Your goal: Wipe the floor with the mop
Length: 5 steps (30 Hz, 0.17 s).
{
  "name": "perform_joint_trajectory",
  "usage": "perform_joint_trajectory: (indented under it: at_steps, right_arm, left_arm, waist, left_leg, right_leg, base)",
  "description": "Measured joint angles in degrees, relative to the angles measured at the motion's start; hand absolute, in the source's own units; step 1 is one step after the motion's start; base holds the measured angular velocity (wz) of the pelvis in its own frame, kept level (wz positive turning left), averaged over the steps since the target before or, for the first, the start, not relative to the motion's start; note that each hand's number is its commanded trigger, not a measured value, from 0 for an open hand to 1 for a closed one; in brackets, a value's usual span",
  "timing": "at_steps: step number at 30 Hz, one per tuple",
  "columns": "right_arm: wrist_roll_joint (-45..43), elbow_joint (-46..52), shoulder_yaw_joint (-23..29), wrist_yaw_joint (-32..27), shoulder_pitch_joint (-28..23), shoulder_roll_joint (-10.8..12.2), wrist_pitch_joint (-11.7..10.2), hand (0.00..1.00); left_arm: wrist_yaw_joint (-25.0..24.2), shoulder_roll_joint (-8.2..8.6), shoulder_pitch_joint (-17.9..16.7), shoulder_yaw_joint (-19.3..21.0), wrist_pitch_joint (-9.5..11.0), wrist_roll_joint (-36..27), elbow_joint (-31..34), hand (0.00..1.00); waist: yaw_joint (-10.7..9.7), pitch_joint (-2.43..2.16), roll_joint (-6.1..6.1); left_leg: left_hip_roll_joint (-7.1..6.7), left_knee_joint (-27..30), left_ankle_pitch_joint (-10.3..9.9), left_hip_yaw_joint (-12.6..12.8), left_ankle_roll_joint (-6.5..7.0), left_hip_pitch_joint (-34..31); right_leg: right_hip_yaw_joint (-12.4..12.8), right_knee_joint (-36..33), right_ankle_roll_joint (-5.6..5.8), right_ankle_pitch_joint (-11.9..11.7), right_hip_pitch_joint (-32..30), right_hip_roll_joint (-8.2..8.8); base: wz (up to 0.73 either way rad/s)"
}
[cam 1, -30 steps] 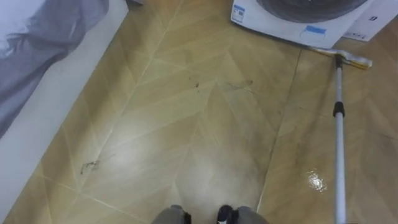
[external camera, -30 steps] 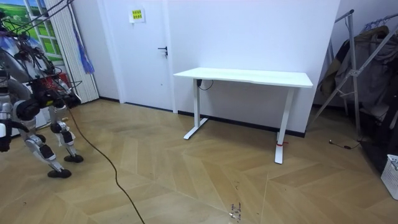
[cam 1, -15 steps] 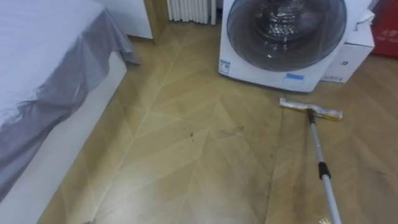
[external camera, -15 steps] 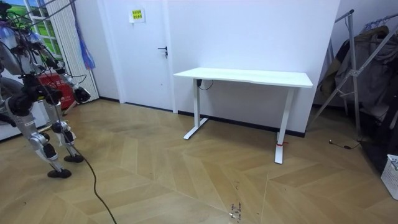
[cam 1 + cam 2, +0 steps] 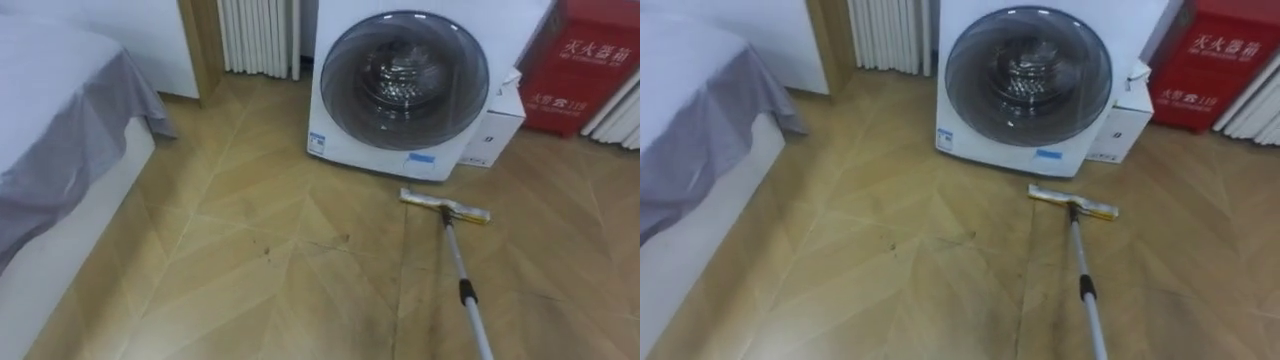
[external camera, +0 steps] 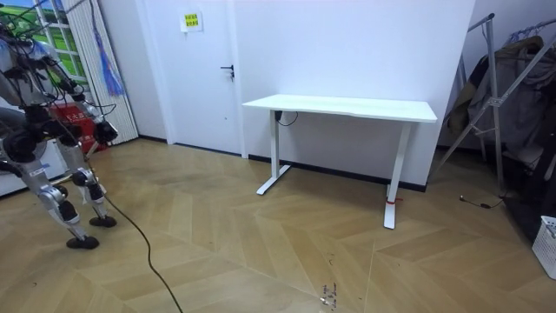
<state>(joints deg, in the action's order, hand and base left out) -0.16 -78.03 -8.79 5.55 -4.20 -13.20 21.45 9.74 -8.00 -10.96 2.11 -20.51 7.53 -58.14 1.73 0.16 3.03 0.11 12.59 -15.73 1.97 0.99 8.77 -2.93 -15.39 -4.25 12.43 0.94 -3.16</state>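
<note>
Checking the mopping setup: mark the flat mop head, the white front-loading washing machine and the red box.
Flat mop head [image 5: 445, 205], left eye view, pad's middle.
White front-loading washing machine [image 5: 405, 85], left eye view, door glass.
Red box [image 5: 580, 70], left eye view, front face.

- Washer [image 5: 404, 90] stands at the far centre of the floor [image 5: 250, 280].
- Radiator [image 5: 258, 38] is behind it, to the left.
- Box [image 5: 497, 128] sits just beside the washer's right; cabinet [image 5: 580, 65] is further right.
- Bed [image 5: 50, 150] runs along the left.
- Mop [image 5: 458, 262] is before the washer, with its head [image 5: 445, 206] near the washer's front right and its pole running to the near right.
- Room view: robot stands at the left, with the desk [image 6: 343, 108] well to its right and the door [image 6: 204, 69] between them.
</note>
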Motion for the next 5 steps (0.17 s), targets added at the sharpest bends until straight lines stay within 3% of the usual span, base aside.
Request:
perform_joint_trajectory:
  at_steps: [5]
  right_arm:
    - [-0.4, 0.4, 0.1, 0.0, 0.5, 0.1, 0.7, 1.00]
  left_arm:
    - [-1.8, 0.04, 1.0, 0.1, -0.7, 2.2, -0.1, 0.00]
  waist:
    - [0.0, 0.06, -0.39]
  left_leg:
    - [0.21, -0.1, 0.0, 0.7, 0.00, 0.9]
  right_leg:
    - [1.1, -0.3, -0.04, -0.1, 0.4, -0.36]
  base:
    - [-0.09]
